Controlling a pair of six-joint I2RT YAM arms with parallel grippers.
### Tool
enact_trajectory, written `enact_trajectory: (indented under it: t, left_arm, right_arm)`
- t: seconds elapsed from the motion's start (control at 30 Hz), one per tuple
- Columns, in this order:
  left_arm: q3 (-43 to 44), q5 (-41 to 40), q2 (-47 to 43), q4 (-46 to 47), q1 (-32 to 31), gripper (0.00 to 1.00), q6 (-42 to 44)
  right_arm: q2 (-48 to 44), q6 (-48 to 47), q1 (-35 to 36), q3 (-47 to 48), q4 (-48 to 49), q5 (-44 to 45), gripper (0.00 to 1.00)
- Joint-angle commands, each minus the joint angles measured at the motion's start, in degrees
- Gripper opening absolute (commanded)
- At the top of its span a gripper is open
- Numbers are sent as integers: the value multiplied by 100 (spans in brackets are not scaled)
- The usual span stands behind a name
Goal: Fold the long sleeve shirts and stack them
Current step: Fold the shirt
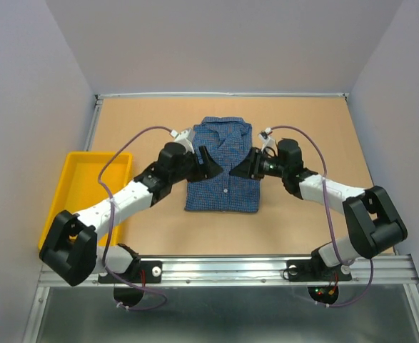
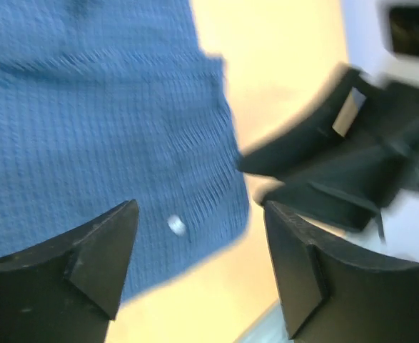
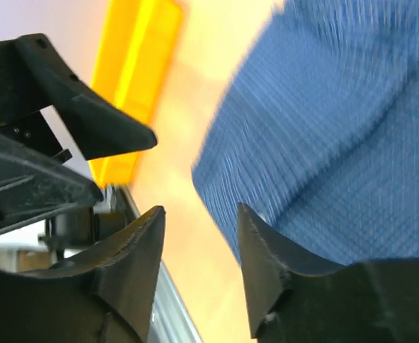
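Overhead, over the middle of the folded blue checked shirt point(image 1: 221, 171) centred on the table point(image 1: 309, 128): left pincer point(image 1: 208, 163), right pincer point(image 1: 250, 166), likely placed to tidy it. Left wrist: spread wide, gripping nothing, above the buttoned edge. Right wrist: partly open, empty, above the shirt.

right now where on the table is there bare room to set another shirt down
Bare table between the shirt and the front rail, and to the right beyond the right arm. Also behind the tray, back left. Crowded over the middle of the shirt, where the left gripper and right gripper hover.
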Motion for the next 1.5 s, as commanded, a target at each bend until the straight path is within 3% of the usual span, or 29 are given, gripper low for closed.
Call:
enact_trajectory:
  t: [0.0, 0.13, 0.2, 0.43, 0.6, 0.67, 0.83, 1.0, 1.1, 1.13, 1.23, 1.47]
  left_arm:
    - [-1144, 231, -202, 291, -297, 77, -663]
    - [-1982, 205, -317, 766, -298, 55, -1043]
    - [-2263, 188, -195, 977, -271, 50, -1192]
    - [-2826, 354, 35, 1356, 194, 45, -1473]
    - [-3389, 390, -762, 1269, 739, 44, -1667]
    - [-3302, 372, -1036, 963, 740, 45, -1562]
    - [-2635, 477, -1530, 750, 740, 55, -1202]
    - [-1941, 758, -706, 1161, 740, 55, -956]
    - [-1537, 821, 338, 1355, 757, 46, -806]
    - [-1509, 751, 499, 1373, 775, 35, -780]
    - [-1622, 427, 833, 1452, 880, 27, -797]
    - [-2431, 143, 685, 1576, 1363, 27, -1052]
  right_arm:
    - [-250, 115, -2, -842, -1, -414, 49]
    - [-225, 247, 16, -1562, 395, -556, 40]
    - [-93, 125, 16, -1713, 448, -494, 36]
    - [330, -149, 7, -1960, 492, 200, 28]
    - [-73, -341, 7, -1802, 19, 429, 28]
    - [-302, -447, 7, -1600, -437, 490, 28]
    - [-716, -281, 7, -1196, -527, 351, 28]
    - [-128, -9, 7, -678, -71, 166, 28]
    - [441, 54, 7, -528, 193, 200, 28]
    - [575, 27, 7, -501, 228, 227, 28]
    - [997, -87, -10, -544, 307, 385, 28]
    - [1244, -447, -204, -650, 308, 544, 28]
